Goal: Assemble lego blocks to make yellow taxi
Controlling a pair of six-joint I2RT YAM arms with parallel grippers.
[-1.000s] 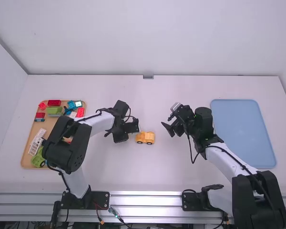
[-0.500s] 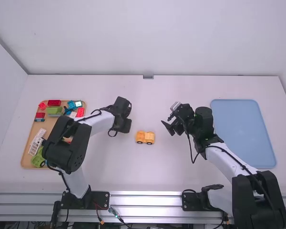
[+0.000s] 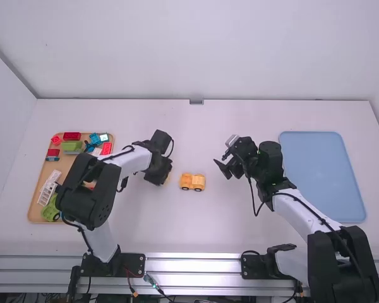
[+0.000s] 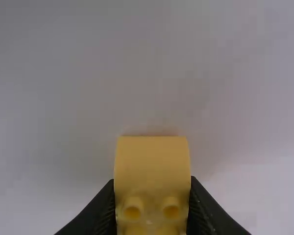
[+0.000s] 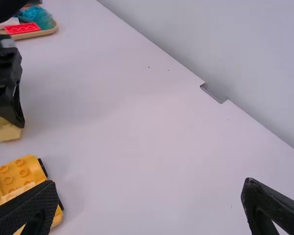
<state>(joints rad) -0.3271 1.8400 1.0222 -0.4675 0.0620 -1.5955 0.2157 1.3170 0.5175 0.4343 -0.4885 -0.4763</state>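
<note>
"On the white table (image 3: 208,221), where is the wheeled yellow vehicle (image 3: 192,182) sitting?"

"It is sitting between the left gripper (image 3: 157,173) and the right gripper (image 3: 222,171), nearer the left one."

"And what are their fingers doing?"

"The left gripper's are pinching a pale yellow block (image 4: 152,161) from both sides, just beside the vehicle. The right gripper's are standing spread wide."

"And the trays?"

"The wooden tray (image 3: 34,211) is holding coloured blocks (image 3: 71,146) at far left; the blue tray (image 3: 322,177) is lying at right."

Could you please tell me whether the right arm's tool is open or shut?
Open: the right tool has its fingers spread wide apart.
</note>
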